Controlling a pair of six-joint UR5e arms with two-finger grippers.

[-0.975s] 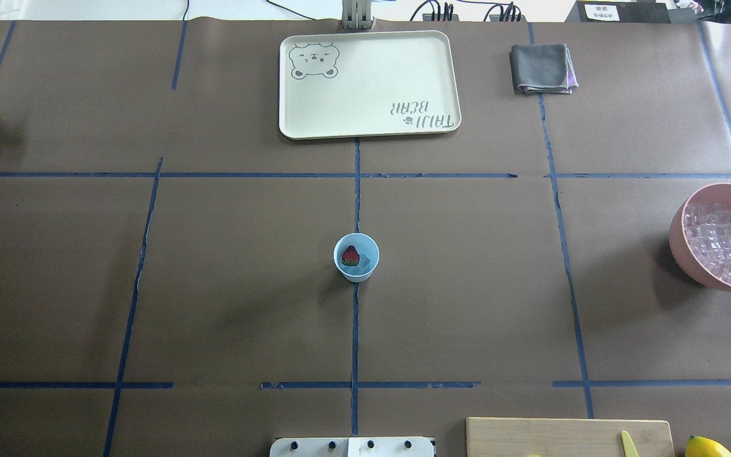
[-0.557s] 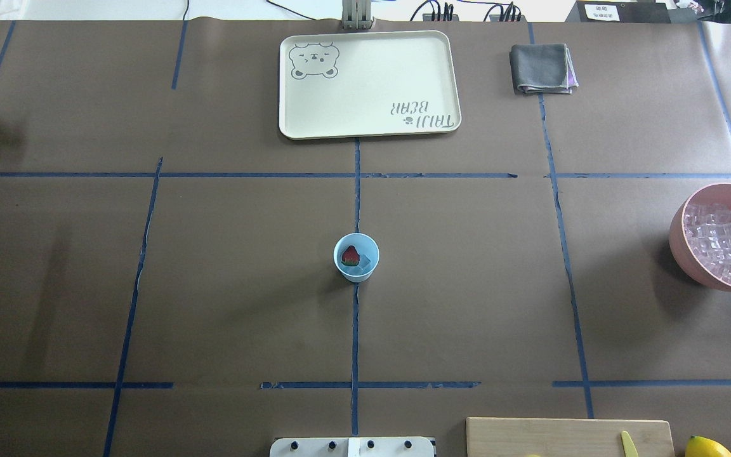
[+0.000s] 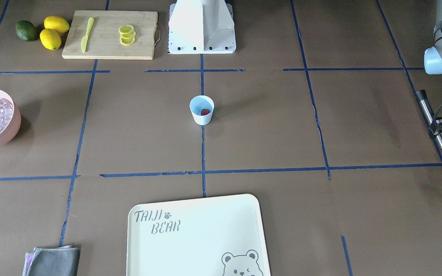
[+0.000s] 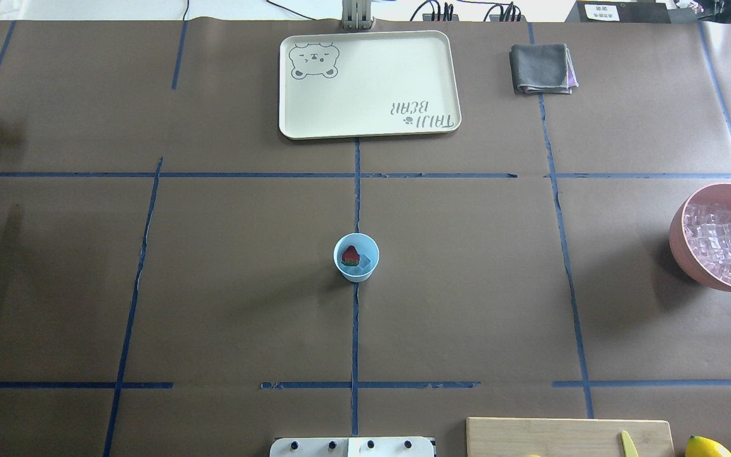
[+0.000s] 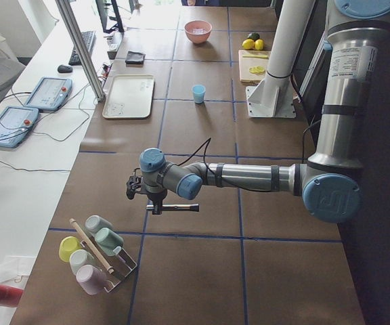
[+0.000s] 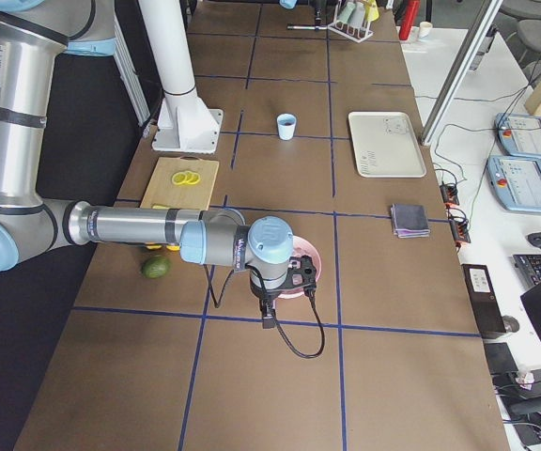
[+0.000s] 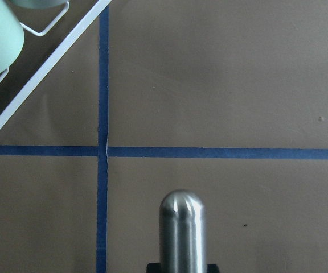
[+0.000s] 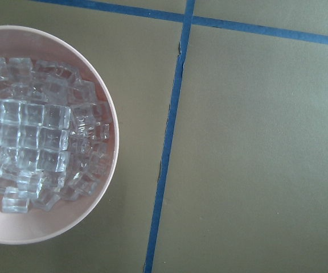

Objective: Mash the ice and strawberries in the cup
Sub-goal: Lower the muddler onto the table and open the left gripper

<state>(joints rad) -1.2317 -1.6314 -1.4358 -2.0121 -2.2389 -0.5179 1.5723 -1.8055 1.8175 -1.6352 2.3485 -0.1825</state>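
Inside cup [image 4: 356,277]: strawberry [image 4: 350,255], ice [image 4: 365,262]

Brown paper [image 4: 245,304] crossed by blue tape lines [image 4: 355,330] covers the table [image 5: 181,284]; a white desk [image 5: 19,183] with a keyboard [image 5: 85,45] lines the exterior left view's left side.

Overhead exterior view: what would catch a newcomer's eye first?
The light blue cup at the table's centre, with a red strawberry and ice inside. Next, the pink bowl heaped with ice cubes at the right edge, and the cream bear tray at the far side.
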